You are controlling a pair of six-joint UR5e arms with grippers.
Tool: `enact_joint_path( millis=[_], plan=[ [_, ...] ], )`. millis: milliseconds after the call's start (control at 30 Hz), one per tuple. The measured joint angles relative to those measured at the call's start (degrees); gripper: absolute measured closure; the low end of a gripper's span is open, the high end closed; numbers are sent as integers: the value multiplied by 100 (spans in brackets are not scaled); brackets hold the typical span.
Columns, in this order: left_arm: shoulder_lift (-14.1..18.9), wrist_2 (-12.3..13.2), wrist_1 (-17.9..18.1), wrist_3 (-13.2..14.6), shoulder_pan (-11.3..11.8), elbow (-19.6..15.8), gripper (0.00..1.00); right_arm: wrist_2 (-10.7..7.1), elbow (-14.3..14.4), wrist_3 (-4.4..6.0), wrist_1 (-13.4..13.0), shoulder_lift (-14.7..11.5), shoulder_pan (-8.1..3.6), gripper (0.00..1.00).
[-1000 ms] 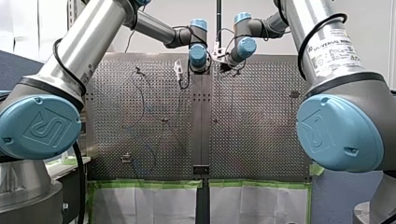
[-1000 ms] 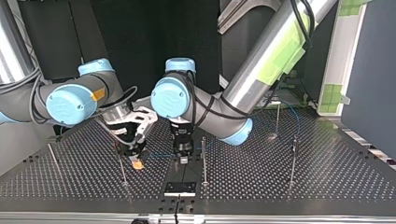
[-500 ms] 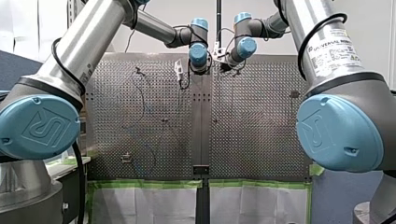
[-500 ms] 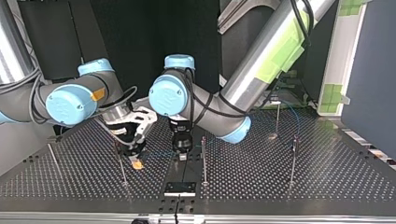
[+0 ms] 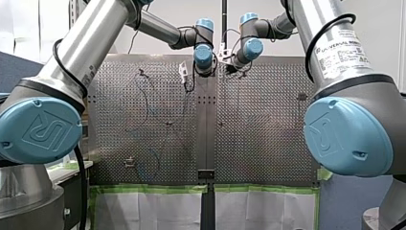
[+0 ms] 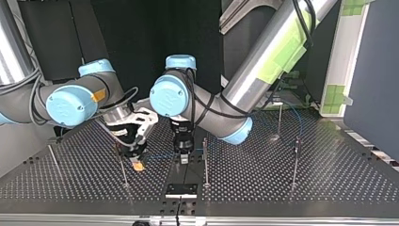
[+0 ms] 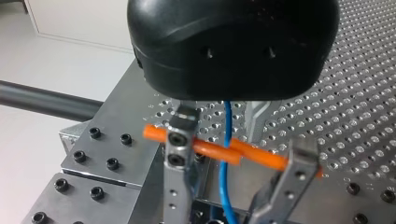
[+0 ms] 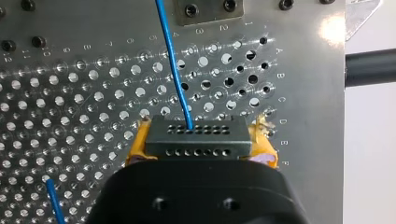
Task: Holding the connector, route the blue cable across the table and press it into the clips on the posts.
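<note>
Blue cable (image 8: 173, 65) enters a boxy, perforated grey connector (image 8: 196, 139) between yellow pads (image 8: 137, 150).

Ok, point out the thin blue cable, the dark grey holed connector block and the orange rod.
Thin blue cable (image 8: 173, 65): right wrist view, the stretch ahead of the block.
Dark grey holed connector block (image 8: 196, 140): right wrist view, its holed face.
Orange rod (image 7: 210, 150): left wrist view, near its middle.
</note>
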Motion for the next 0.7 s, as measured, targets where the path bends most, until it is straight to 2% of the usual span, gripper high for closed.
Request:
enact_joint_path(
  millis=[33,67,133,167,200,233,267,333,700],
  plan=[
    [1,-16,-2,-1,0,0,63,0,0,0,0,1,-1,100],
    [1,-40,-4,-1,-1,0,63,0,0,0,-1,1,-1,100],
    [2,-109,-8,-2,-2,0,76,0,0,0,-1,1,-5,100],
    [1,-139,-11,-2,-3,0,76,0,0,0,-1,2,-8,100],
    [2,-172,-17,-2,-3,0,80,0,0,0,-1,3,-11,100],
    [2,-191,-23,-2,-3,0,89,0,0,0,-1,3,-15,100],
    [2,-204,-31,-2,-4,0,89,0,0,0,-1,3,-18,100],
    [3,-222,-53,-2,-4,0,100,0,0,0,-1,3,-24,100],
    [0,-237,-116,-4,-20,-9,100,0,2,0,1,2,-37,100]
  ],
)
